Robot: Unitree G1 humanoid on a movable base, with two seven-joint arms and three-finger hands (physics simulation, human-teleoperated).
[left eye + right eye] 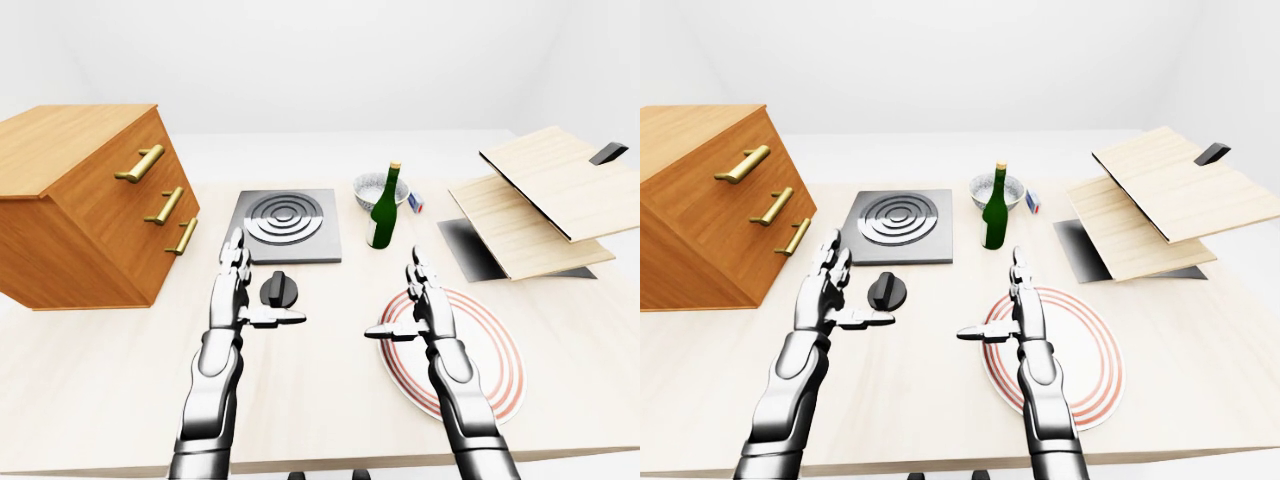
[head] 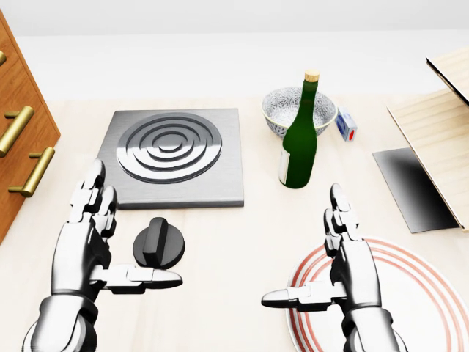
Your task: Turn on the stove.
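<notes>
While we look down over our arms in the head view, the stove point(image 2: 169, 155) — a grey square plate with ringed burner — sits on the light wooden table point(image 2: 234, 242) toward the upper left. Its black knob point(image 2: 158, 243) lies just below the plate's lower edge, apart from it, flat on the table.

Our left hand point(image 2: 99, 246) hovers right beside the knob, fingers spread and pointing up the view, thumb point(image 2: 146, 278) stretched out just under the knob — wide open, gripping nothing, and we can't tell if the thumb touches the knob. Our right hand point(image 2: 333, 268) is equally open and empty, hanging over the left rim of a white plate point(image 2: 432, 293) with red rings.

Right of the stove stands a green bottle point(image 2: 299, 143), upright, with a patterned bowl point(image 2: 278, 106) just behind it and a small blue-and-white box point(image 2: 345, 124) near the bowl. A wooden drawer chest point(image 1: 85, 205) with brass handles fills the left side, and tilted wooden boards point(image 1: 540, 200) lie at the right.
</notes>
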